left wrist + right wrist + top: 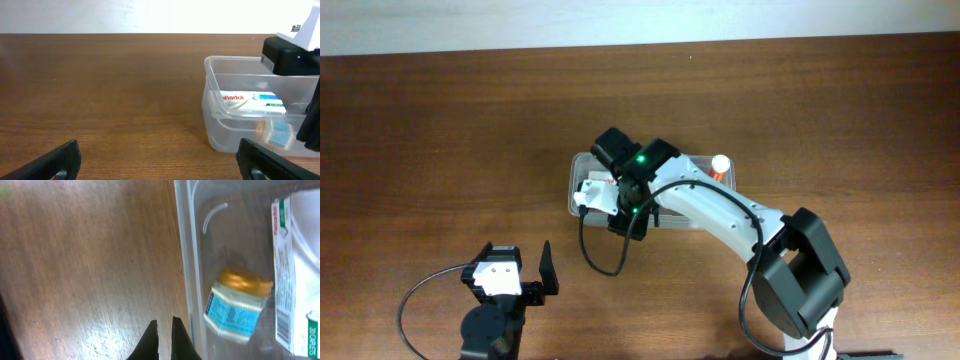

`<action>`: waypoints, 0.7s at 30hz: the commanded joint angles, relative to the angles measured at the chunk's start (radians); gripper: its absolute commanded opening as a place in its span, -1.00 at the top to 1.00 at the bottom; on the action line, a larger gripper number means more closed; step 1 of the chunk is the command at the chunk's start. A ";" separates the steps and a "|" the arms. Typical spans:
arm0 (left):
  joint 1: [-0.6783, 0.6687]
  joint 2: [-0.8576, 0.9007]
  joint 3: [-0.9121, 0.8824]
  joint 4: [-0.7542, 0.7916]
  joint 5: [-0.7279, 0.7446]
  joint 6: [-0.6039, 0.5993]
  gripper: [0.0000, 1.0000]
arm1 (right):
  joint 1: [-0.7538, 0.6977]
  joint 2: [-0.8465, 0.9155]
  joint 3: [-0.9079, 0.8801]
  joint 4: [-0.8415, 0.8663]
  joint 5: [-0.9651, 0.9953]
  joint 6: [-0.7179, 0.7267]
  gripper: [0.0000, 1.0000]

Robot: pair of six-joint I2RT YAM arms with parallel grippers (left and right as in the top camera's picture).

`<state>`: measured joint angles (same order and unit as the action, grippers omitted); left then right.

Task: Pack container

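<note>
The clear container [212, 120] stands on the wooden bench [440, 130] near its middle, mostly hidden from overhead by the right arm. Inside it a small jar [235, 305] with a gold lid and blue label lies on its side, beside a white Panadol box [300, 280]. The right gripper [164, 326] hangs just outside the container's wall, jaws drawn narrow and holding nothing. The left gripper [157, 155] is raised over the bench, well apart from the container, jaws wide.

Contents: one clear plastic container [214, 122]; one Panadol box [250, 100]; one gold-lidded jar [234, 307]; one white-capped orange bottle [720, 163]; two robot arms, left arm [492, 310] and right arm [720, 210].
</note>
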<state>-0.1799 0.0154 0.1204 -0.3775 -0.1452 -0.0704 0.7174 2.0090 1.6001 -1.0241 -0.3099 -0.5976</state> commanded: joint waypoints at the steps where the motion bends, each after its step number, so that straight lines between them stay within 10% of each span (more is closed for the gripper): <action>1: 0.006 -0.010 -0.006 0.002 0.010 0.019 -0.99 | -0.006 -0.020 -0.008 -0.006 -0.043 0.011 0.92; 11: 0.006 -0.010 -0.006 0.003 0.010 0.019 -0.99 | -0.006 -0.021 -0.006 -0.188 -0.049 0.012 0.92; 21: 0.006 -0.010 -0.006 0.002 0.010 0.019 -0.99 | -0.006 -0.021 -0.006 -0.263 0.285 0.305 0.92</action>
<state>-0.1799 0.0154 0.1204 -0.3771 -0.1452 -0.0704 0.7139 2.0090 1.5993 -1.2816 -0.1253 -0.3801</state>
